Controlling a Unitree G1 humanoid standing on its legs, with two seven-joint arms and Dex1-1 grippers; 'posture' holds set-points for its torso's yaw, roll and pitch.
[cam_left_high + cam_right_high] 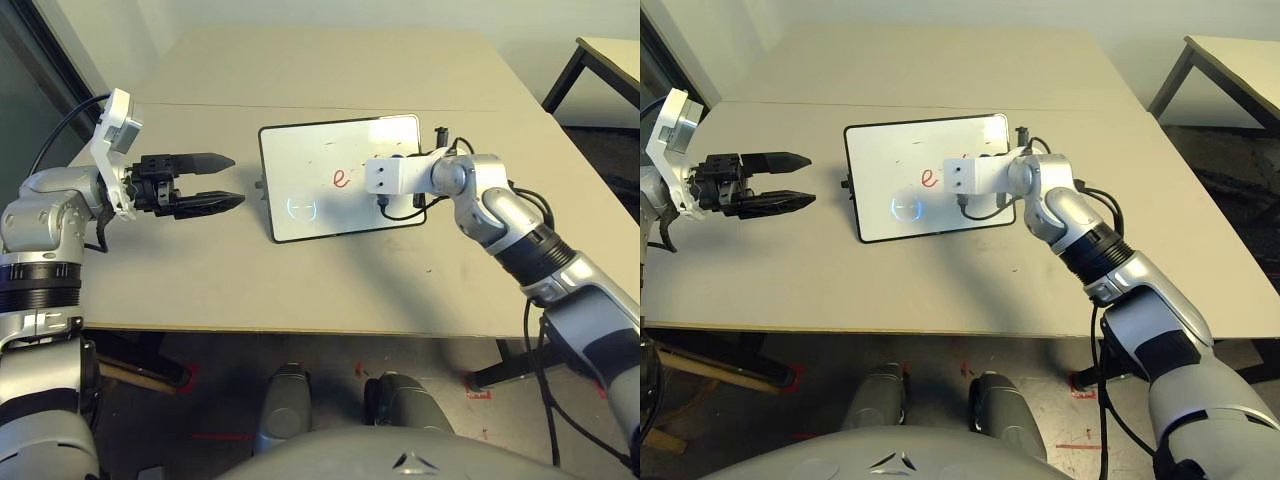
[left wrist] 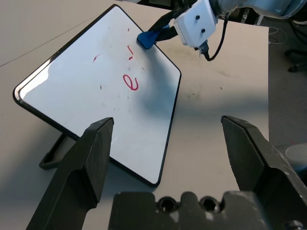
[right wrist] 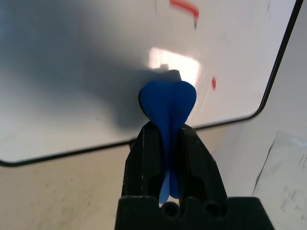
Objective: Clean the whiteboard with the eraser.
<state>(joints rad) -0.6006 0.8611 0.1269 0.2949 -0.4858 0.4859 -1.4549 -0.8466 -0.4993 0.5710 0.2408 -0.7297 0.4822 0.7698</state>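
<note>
Whiteboard (image 1: 340, 215) looks stiff and light, kinda slick; right jaws (image 3: 165, 165) pinch the eraser's (image 3: 169, 103) soft-looking waist, good spot. Left jaws (image 1: 240, 180) wide.

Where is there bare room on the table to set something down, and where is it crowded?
Bare table lies beyond the whiteboard, and between its near edge and the table's front edge. It is crowded at the board's right side, where the right gripper holds the eraser.
</note>
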